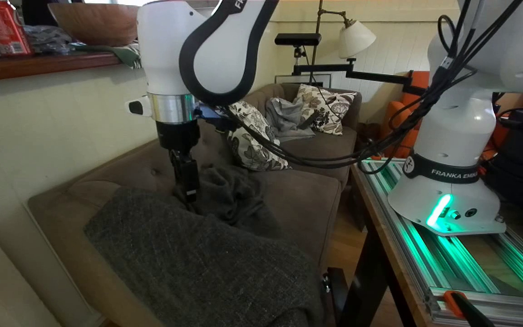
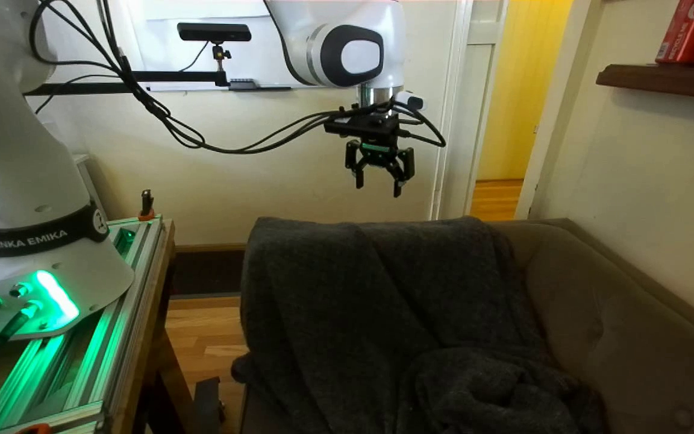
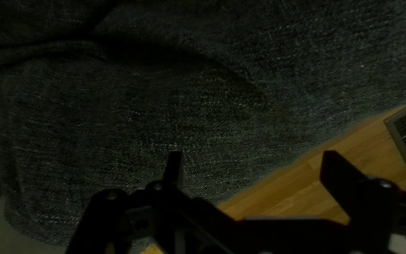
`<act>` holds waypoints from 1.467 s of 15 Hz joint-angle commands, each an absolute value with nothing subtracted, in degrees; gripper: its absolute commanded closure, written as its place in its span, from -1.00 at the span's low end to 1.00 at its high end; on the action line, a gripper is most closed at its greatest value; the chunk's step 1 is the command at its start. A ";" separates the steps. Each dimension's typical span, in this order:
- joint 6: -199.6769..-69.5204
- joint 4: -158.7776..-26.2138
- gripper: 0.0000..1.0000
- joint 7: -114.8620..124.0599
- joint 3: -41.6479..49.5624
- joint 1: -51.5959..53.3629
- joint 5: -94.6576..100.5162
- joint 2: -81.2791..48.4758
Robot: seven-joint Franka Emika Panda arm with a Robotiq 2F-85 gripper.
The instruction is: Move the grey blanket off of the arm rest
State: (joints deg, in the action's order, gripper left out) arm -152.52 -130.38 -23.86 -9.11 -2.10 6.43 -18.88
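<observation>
The dark grey blanket [image 1: 225,268] is draped over the sofa's arm rest [image 1: 57,213] and falls in bunched folds onto the seat. It also shows in an exterior view [image 2: 371,289] hanging down the inner side of the arm rest, and it fills most of the wrist view [image 3: 189,106]. My gripper [image 2: 378,185] is open and empty, pointing down above the draped arm rest with a visible gap. It also appears in an exterior view [image 1: 190,196] in front of the blanket. In the wrist view, the fingers [image 3: 252,153] are spread over the blanket's edge and the wooden floor.
The brown sofa [image 1: 302,200] runs along the wall, with patterned pillows [image 1: 257,136] and a lighter grey cloth [image 1: 288,118] farther back. A wooden shelf [image 1: 61,66] with a bowl [image 1: 98,22] and red can [image 1: 5,27] juts from the wall. The robot's table [image 1: 379,245] stands beside the sofa.
</observation>
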 commanded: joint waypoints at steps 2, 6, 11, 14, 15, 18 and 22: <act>-159.99 -131.75 -1.00 -30.99 -10.30 -2.46 7.52 -23.51; -161.57 -130.28 -1.00 -34.76 -9.52 -0.31 12.70 -27.74; -160.07 -127.86 -0.50 -34.50 -5.91 4.16 22.70 -31.77; -160.20 -127.24 -0.18 -34.31 -4.40 5.65 26.07 -33.82; -160.07 -127.15 -0.01 -34.39 -4.11 5.82 26.76 -34.41; -160.44 -127.26 0.36 -34.74 -4.99 4.82 26.39 -34.23; -159.20 -129.89 0.94 -34.73 -10.49 -1.03 18.42 -27.76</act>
